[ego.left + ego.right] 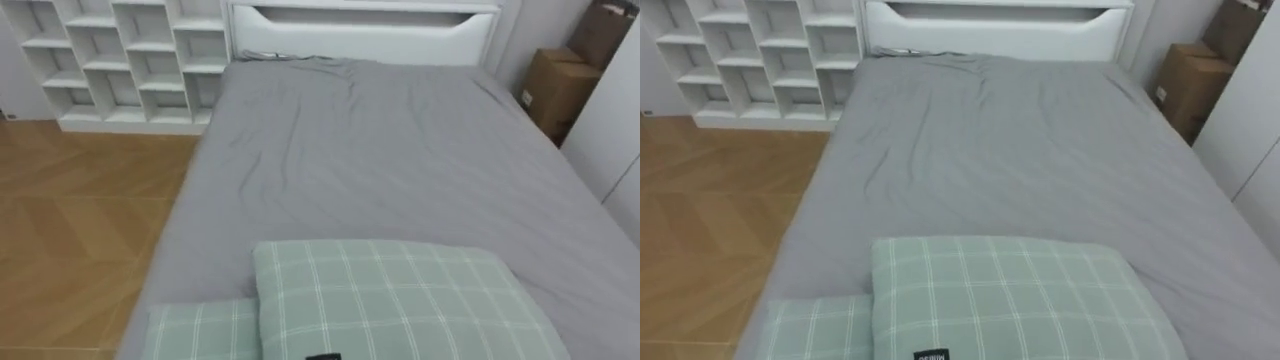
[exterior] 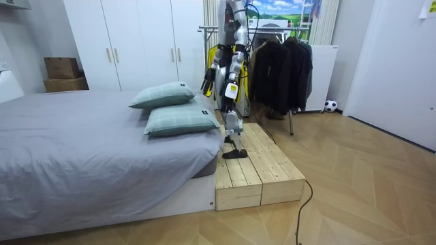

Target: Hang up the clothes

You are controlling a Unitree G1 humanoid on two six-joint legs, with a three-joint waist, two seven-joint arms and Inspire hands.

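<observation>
I stand on a low wooden platform (image 2: 259,170) at the pillow end of a grey bed (image 1: 400,150) and face along it. Behind me a clothes rack (image 2: 279,71) holds several dark garments on hangers, with something yellow (image 2: 216,58) beside it. In the room view both arms hang in front of my body: my left hand (image 2: 230,92) on the camera's side, my right hand (image 2: 207,83) towards the bed. Nothing shows in either of them. Two green checked pillows (image 1: 390,300) (image 1: 200,330) lie just below me.
A white cubby shelf (image 1: 120,60) stands at the bed's far left and cardboard boxes (image 1: 560,90) at its far right. White wardrobes (image 2: 136,41) line the wall. A small football (image 2: 330,106) lies on the wood floor near the rack.
</observation>
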